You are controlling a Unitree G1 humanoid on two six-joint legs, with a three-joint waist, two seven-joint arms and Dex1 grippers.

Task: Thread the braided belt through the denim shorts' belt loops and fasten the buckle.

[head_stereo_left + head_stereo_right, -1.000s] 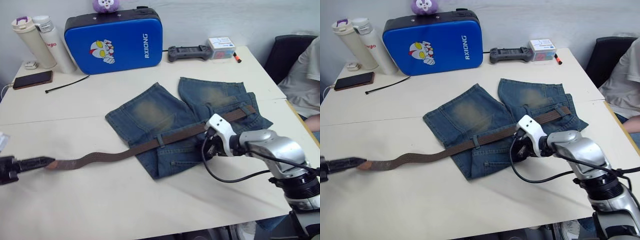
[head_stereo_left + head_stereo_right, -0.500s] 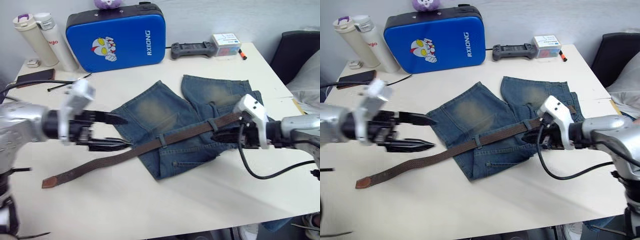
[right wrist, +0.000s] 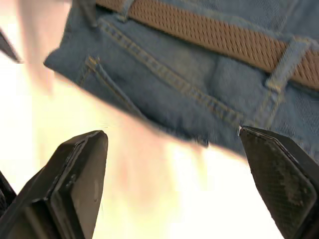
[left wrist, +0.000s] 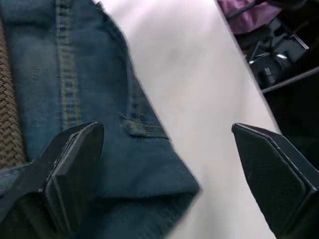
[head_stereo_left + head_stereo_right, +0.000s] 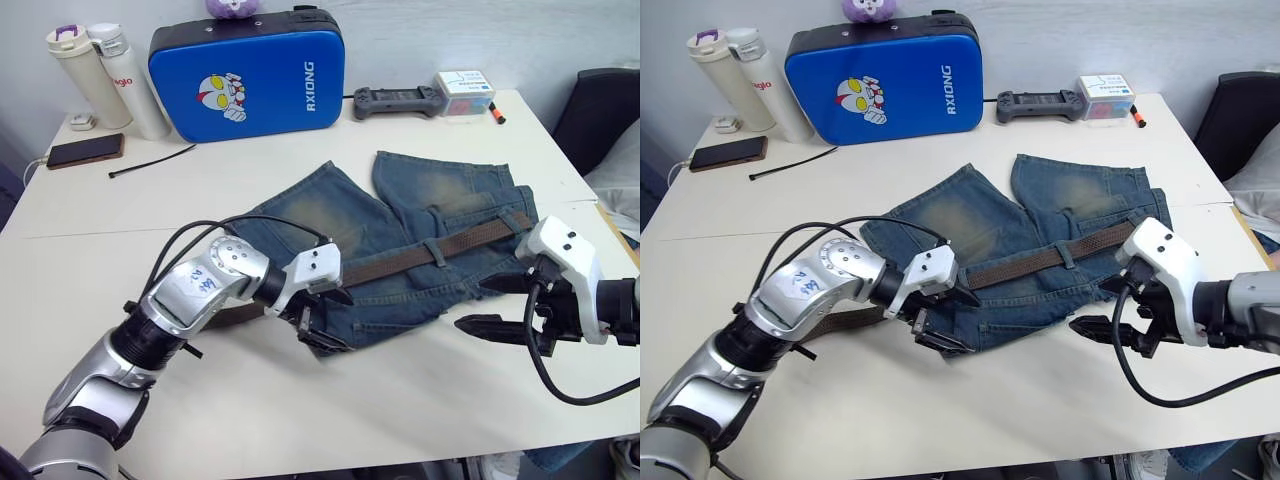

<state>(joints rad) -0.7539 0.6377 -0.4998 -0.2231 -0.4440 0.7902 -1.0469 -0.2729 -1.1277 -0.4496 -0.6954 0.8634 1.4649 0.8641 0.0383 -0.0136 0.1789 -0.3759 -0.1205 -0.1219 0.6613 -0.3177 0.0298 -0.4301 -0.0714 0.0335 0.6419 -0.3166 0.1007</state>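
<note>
The denim shorts (image 5: 330,220) lie flat in the middle of the table. The braided belt (image 5: 470,235) runs along the waistband and passes under a belt loop (image 5: 437,250); its tail (image 5: 845,318) trails off past my left arm. The buckle is hidden. My left gripper (image 5: 322,320) is open over the shorts' near left corner (image 4: 149,164), one finger above the denim and the other past its edge. My right gripper (image 5: 485,305) is open and empty just off the shorts' near right edge, fingers pointing at them. The right wrist view shows the belt (image 3: 214,35) under a loop (image 3: 281,64).
A blue case (image 5: 250,75), two bottles (image 5: 100,70), a phone (image 5: 85,150) and a black cable tie (image 5: 150,160) sit at the back left. A controller (image 5: 395,100) and a small box (image 5: 465,90) are at the back right. A seated person's sleeve (image 5: 620,170) is beyond the table's right edge.
My left arm has swung in from the far left to the shorts' near corner, leaving the belt tail on the table. My right gripper has opened and drawn back off the shorts.
</note>
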